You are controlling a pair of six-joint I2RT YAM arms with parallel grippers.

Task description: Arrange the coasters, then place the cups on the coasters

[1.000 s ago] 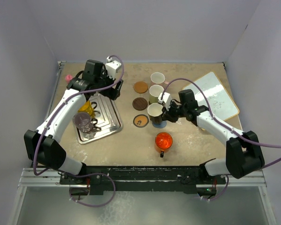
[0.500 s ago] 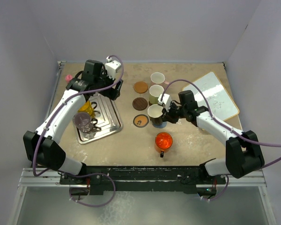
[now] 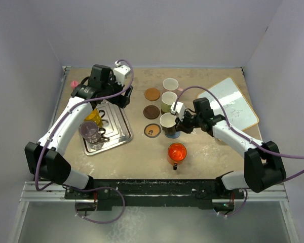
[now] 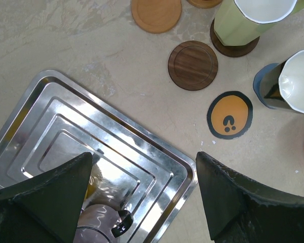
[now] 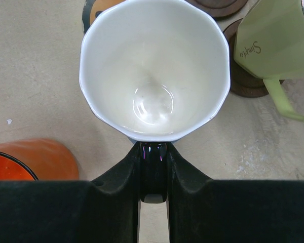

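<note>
The black cup (image 5: 154,71), white inside, stands on a grey-blue coaster (image 4: 259,88). My right gripper (image 5: 153,152) is shut on its dark handle (image 5: 153,172). Behind it are the pale green cup (image 3: 168,100) on a brown coaster (image 4: 233,48) and the pink cup (image 3: 170,84). An orange coaster (image 3: 152,94), a dark brown coaster (image 3: 151,111) and a black orange-centred coaster (image 3: 152,130) lie bare in a column. The red-orange cup (image 3: 177,152) stands nearer the front. My left gripper (image 4: 142,197) hangs open over the silver tray (image 4: 142,152), which holds the yellow cup (image 3: 93,115) and the purplish glass cup (image 3: 89,130).
A white board (image 3: 233,104) lies at the right, behind my right arm. A small pink-capped bottle (image 3: 74,83) sits in the far left corner. Walls close in the table on the left, back and right.
</note>
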